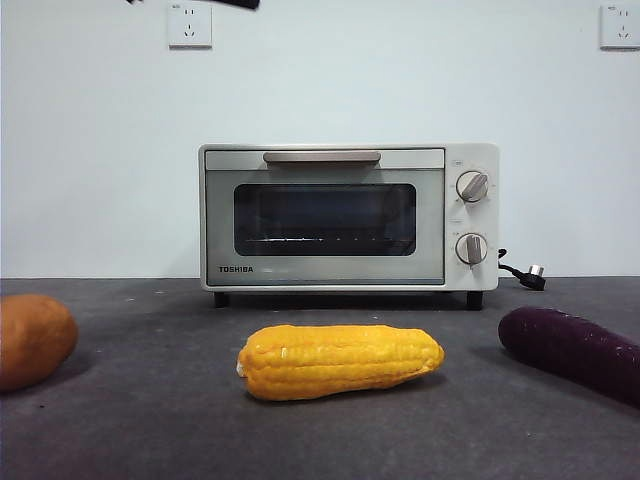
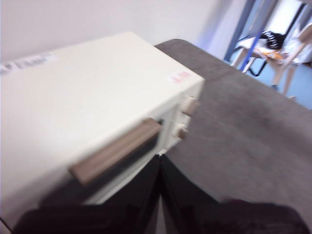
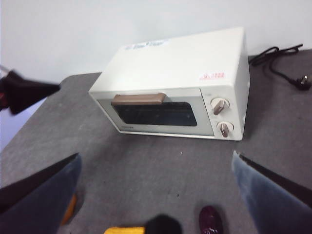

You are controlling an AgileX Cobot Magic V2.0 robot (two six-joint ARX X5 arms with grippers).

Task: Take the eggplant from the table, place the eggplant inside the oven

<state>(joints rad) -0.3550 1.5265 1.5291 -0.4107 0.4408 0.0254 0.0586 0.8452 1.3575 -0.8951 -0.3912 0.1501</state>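
The dark-purple eggplant (image 1: pixel 575 350) lies on the grey table (image 1: pixel 330 440) at the front right, and its end (image 3: pixel 210 220) shows in the right wrist view. Behind it, the cream TOSHIBA oven (image 1: pixel 345 215) stands at the back middle with its door closed. My left gripper (image 2: pixel 161 163) is shut and holds nothing. It hovers high up to the left of the oven (image 2: pixel 92 102), well away from the beige handle (image 2: pixel 117 156). My right gripper (image 3: pixel 156 155) hangs high over the table's front, open and empty. It faces the oven (image 3: pixel 180 78), with the eggplant just below it.
A yellow corn cob (image 1: pixel 340 362) lies in front of the oven. An orange-brown lump (image 1: pixel 32 340) sits at the front left. The oven's cord and plug (image 1: pixel 528 274) trail to its right. A black arm tip (image 1: pixel 215 3) shows at the top edge.
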